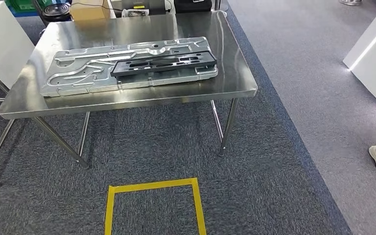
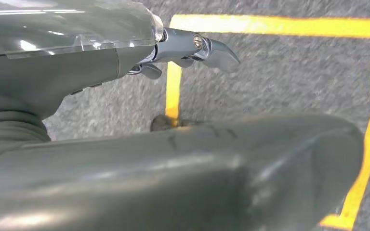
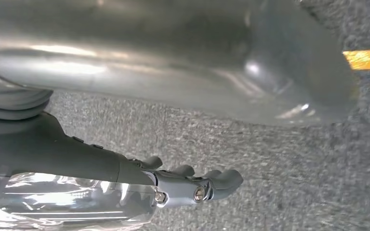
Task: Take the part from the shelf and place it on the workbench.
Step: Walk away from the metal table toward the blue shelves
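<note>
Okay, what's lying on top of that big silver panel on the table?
A long black part lies flat on the silver panel, toward its right end. The panel surface beneath the part is covered.

- The desk [image 1: 142, 95] gleams: polished, smooth steel, mirror-glossy.
- Silvery stamped metal panel [image 1: 78, 73], ribbed, satin sheen.
- Black part [image 1: 164, 62] on top, matt, plastic-looking.
- Floor carpet [image 1: 152, 147] is rough grey cloth, with glossy yellow tape [image 1: 152, 186].

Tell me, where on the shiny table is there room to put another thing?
The workbench is bare along its right end and its far edge, past the silver panel. The middle is crowded: the black part lies on that panel.
</note>
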You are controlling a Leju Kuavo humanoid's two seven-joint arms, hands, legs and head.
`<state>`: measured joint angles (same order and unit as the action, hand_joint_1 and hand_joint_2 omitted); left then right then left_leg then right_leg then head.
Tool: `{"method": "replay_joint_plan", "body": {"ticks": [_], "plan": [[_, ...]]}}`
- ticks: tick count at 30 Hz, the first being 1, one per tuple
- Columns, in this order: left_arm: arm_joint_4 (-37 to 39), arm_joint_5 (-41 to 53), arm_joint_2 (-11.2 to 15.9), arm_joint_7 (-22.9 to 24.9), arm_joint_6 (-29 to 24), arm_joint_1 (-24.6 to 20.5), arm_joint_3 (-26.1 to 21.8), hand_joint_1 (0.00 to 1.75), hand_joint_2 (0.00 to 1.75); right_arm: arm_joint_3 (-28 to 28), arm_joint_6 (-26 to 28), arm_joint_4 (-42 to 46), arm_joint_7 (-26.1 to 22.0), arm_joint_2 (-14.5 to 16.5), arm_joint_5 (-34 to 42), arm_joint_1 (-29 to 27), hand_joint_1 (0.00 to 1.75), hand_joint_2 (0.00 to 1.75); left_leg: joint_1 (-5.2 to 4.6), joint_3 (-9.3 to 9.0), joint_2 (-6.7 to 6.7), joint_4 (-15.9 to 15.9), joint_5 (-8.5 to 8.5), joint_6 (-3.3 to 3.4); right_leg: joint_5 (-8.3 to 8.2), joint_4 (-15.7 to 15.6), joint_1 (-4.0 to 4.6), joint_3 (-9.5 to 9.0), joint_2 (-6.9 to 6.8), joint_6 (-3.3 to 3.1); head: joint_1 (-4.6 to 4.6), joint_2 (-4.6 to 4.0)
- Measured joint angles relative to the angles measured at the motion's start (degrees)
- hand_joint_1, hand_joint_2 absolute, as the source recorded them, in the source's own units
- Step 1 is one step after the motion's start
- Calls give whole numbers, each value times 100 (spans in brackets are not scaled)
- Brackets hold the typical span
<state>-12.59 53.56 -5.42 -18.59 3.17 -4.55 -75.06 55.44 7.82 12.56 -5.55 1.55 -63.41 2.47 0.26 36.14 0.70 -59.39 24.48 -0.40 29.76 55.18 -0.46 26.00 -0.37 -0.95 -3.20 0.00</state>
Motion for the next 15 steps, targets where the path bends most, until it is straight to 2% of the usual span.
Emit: {"method": "replay_joint_plan", "body": {"ticks": [2, 3, 5, 6, 7, 8, 9, 10, 11, 12, 13, 14, 15], "plan": [[0, -7, 0, -7, 0, 13, -2, 0, 0, -1, -13, -2, -14, -3, -3, 11, 0, 0, 15, 125, -17, -353, 442, -38, -104, -2, -2, 128, -13, -48, -1, 0], [0, -8, -2, -9, 0, 15, -2, 0, 0, -1, -15, -1, -18, -4, -4, 13, 0, 0, 19, 161, -19, -484, 581, -49, -130, 0, -1, 162, -14, -54, -2, 0], [0, -9, -2, -10, 0, 15, -2, 0, 0, -1, -15, -1, -19, -4, -4, 12, 0, 0, 22, 179, -19, -556, 641, -54, -141, 2, 0, 177, -15, -56, -1, 0], [0, -10, -3, -12, 0, 15, -3, 0, 0, -1, -15, -2, -25, -4, -3, 10, 0, 0, 26, 222, -18, -755, 752, -63, -174, 8, 7, 222, -17, -58, 0, 0], [0, -15, -3, -22, -2, 14, -3, 0, 0, -1, -15, -3, -28, -4, -3, 8, 0, 0, 30, 121, -19, -892, 724, -61, -258, 40, 20, 358, -18, -53, 0, 0], [0, -22, -4, -32, -5, 12, -4, 0, 0, -1, -14, -4, -28, -3, -2, 5, 0, 0, 31, -88, -21, -878, 665, -46, -353, 80, 34, 512, -18, -44, 0, 0], [0, -28, -3, -43, -8, 6, -5, 0, 0, -1, -14, -5, -25, 1, -2, 8, 0, 0, 24, -397, -25, -714, 634, -14, -454, 127, 44, 672, -18, -30, -1, 0], [0, -34, -1, -54, -13, -3, -6, 0, 0, -1, -13, -5, -13, 8, -2, 11, 0, 0, 9, -803, -28, -262, 540, 32, -537, 173, 54, 799, -16, -5, -1, 0], [0, -34, 1, -57, -15, -12, -6, 0, 0, -1, -13, -5, -3, 14, -2, 14, 0, 0, -10, -1047, -31, 122, 581, 68, -584, 190, 57, 834, -20, 25, -1, 0], [0, -34, 1, -61, -17, -22, -6, 0, 0, -1, -13, -5, 5, 20, -2, 16, 0, 0, -31, -1177, -32, 358, 642, 99, -632, 196, 52, 854, -25, 59, -1, 0], [0, -33, 0, -63, -20, -26, -6, 0, 0, -1, -13, -5, 13, 22, -2, 14, 0, 0, -47, -1202, -31, 460, 650, 124, -686, 188, 48, 869, -29, 99, -1, 0], [1, -32, -8, -62, -24, -24, -7, 0, 0, -1, -13, -5, 18, 19, -2, 10, 0, 0, -37, -1156, -25, 474, 595, 153, -728, 189, 43, 888, -30, 136, 0, 0], [1, -30, -15, -58, -27, -24, -8, 0, 0, -1, -11, -6, 22, 17, -2, 10, 0, 0, -26, -1104, -14, 496, 524, 192, -682, 228, 40, 927, -17, 171, 0, 0]]}}
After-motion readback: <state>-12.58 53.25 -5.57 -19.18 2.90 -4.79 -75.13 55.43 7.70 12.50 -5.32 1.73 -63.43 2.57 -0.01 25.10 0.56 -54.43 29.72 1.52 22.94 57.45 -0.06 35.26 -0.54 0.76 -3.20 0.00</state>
